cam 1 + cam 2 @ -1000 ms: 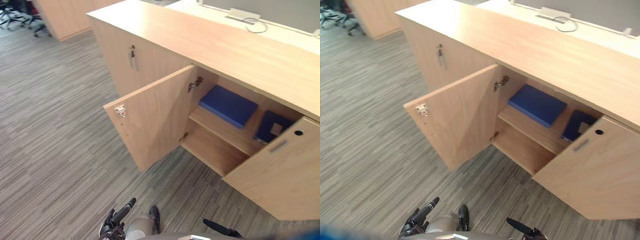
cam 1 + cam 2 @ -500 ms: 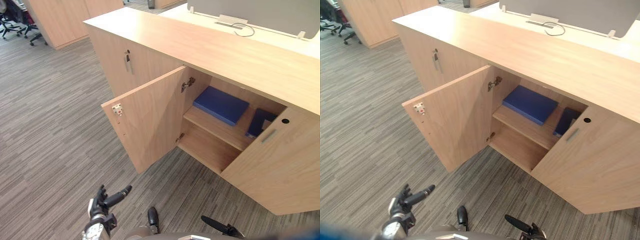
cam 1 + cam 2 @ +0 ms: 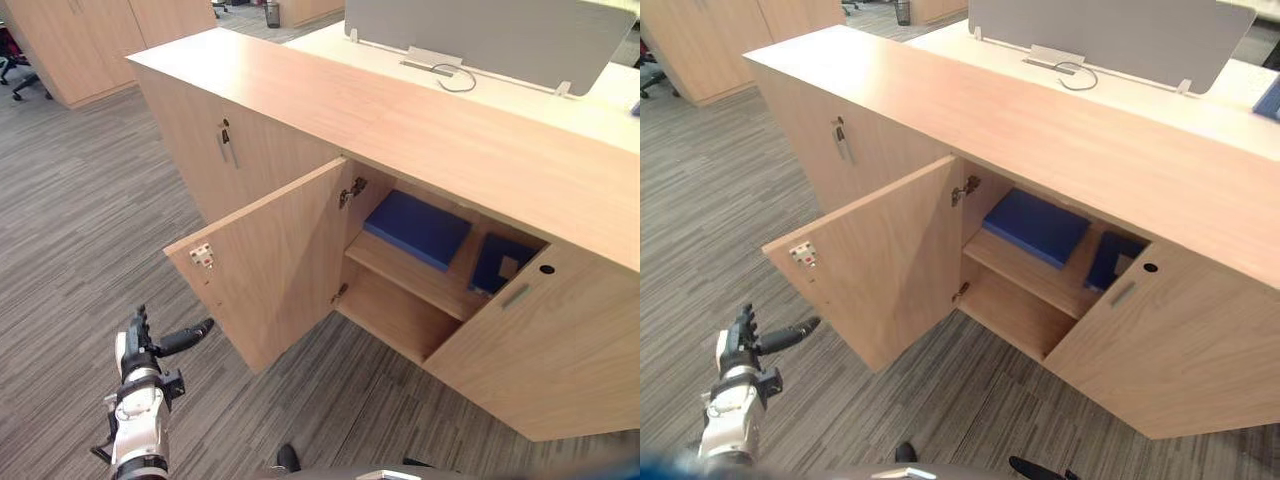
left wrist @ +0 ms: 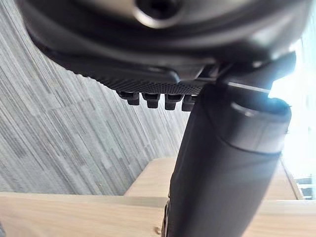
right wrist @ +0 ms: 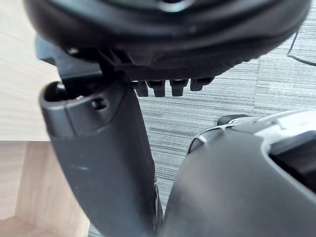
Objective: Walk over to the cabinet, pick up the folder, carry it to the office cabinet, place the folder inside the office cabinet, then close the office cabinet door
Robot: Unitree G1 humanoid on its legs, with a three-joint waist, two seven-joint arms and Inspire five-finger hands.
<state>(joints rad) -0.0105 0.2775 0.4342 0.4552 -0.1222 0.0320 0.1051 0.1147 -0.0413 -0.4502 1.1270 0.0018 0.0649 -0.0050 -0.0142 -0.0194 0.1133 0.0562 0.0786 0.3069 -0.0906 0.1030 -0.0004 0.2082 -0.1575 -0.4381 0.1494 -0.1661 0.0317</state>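
Left hand (image 3: 143,352) open and empty, near the open light wooden cabinet door (image 3: 272,262); right hand (image 5: 101,153) relaxed too. Flat blue folder (image 3: 417,228) lies on the shelf inside. I'd say the closing step: push the door shut.

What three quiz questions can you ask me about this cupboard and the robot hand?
1. True or false: the cupboard's left door and right door both stand open.
2. Where does the blue folder lie? A: on the floor. B: on the upper shelf. C: on the cupboard's top.
3. Fill the gap: the left robot hand holds ____.

Key: 1 false. 2 B. 3 nothing.
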